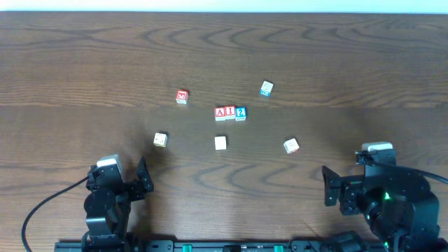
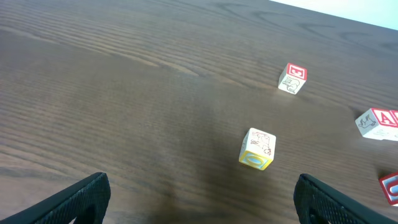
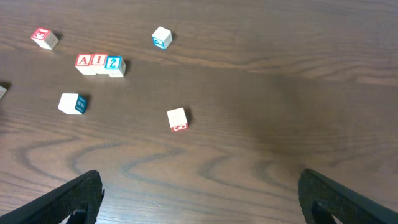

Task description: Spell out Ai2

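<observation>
Three letter blocks stand in a touching row at the table's middle: a red A block (image 1: pixel 220 113), a red I block (image 1: pixel 229 112) and a blue 2 block (image 1: pixel 241 113). The row also shows in the right wrist view: A (image 3: pixel 84 62), I (image 3: pixel 99 63), 2 (image 3: pixel 114 65). The A block shows at the right edge of the left wrist view (image 2: pixel 378 122). My left gripper (image 2: pixel 202 199) is open and empty near the front left. My right gripper (image 3: pixel 202 196) is open and empty near the front right.
Loose blocks lie around the row: a red-faced one (image 1: pixel 182 96), a blue-faced one (image 1: pixel 266 88), a yellow-faced one (image 1: pixel 160 140), a plain white one (image 1: pixel 220 143) and a red-marked one (image 1: pixel 291 145). The table is dark wood.
</observation>
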`<action>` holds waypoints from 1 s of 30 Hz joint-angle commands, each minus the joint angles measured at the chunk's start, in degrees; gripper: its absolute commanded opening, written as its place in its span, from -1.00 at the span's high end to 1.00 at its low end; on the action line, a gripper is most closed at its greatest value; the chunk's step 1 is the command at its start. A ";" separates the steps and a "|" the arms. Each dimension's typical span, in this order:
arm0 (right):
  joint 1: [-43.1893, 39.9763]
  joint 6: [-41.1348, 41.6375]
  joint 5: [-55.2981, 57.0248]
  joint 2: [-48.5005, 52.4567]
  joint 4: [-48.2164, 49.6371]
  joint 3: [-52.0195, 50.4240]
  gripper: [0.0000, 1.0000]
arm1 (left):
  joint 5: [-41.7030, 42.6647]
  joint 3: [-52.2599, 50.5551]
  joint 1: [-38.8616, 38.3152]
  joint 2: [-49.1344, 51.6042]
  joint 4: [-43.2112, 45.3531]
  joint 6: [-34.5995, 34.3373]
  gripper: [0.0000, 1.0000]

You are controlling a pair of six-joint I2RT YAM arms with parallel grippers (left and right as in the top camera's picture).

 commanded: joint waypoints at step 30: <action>-0.74 -4.79 1.27 -0.66 0.61 -0.87 -0.98 | 0.02 -0.98 0.13 -0.48 0.26 1.29 -0.91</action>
